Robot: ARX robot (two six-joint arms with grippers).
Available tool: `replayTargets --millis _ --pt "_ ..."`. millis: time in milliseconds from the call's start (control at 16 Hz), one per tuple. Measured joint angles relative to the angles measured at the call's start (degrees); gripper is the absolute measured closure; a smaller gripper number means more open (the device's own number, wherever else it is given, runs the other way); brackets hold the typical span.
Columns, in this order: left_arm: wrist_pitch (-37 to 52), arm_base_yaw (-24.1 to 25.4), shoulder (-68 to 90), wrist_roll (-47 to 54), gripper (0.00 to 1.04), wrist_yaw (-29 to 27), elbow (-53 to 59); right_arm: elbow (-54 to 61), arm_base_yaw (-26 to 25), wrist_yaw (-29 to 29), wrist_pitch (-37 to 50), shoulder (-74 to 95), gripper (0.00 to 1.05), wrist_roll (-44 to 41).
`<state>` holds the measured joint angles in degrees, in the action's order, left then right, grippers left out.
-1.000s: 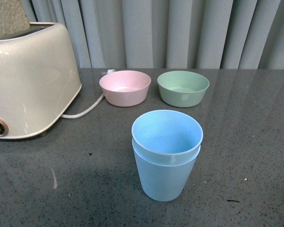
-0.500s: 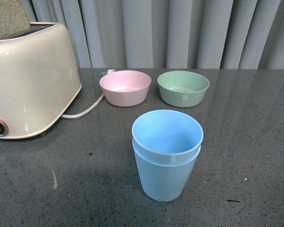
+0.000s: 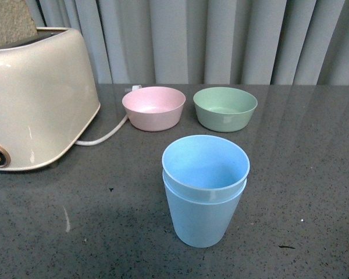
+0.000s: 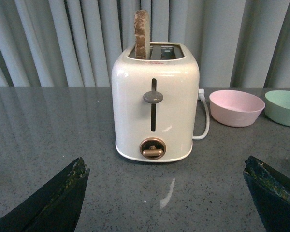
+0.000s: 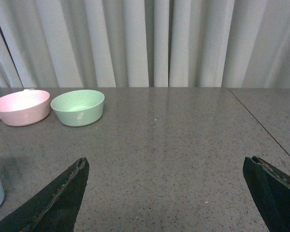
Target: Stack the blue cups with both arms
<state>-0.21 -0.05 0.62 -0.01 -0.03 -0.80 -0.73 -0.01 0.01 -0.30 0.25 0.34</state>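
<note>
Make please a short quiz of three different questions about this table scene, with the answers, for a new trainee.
1. True or false: one of the blue cups sits nested inside the other.
2. Which bowl stands nearer the toaster: A) the pink bowl, B) the green bowl?
3. What does the left gripper hold?

Key: 1 true. 2 A. 3 Nothing; both it and the right gripper are open.

1. Blue cups (image 3: 205, 192): matt plastic look, smooth, no gloss.
2. Pink bowl (image 3: 154, 108) and green bowl (image 3: 225, 108): same matt, smooth plastic look.
3. Toaster (image 4: 155, 111): cream shell, glossy, faintly speckled; copper-toned metallic knob.
4. Table (image 3: 314, 174): dark grey, speckled stone look, matt, no reflection of the curtain.
5. Curtain (image 5: 150, 43): grey cloth, pleated, matt.
6. Left gripper (image 4: 166, 193) and right gripper (image 5: 166, 193): finger edges rough, worn black.
</note>
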Motion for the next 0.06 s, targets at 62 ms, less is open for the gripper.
replayTargets --millis 62 --pt "0.0 0.0 0.0 0.0 0.07 0.0 0.0 0.0 0.0 0.0 0.0 0.0 0.07 0.0"
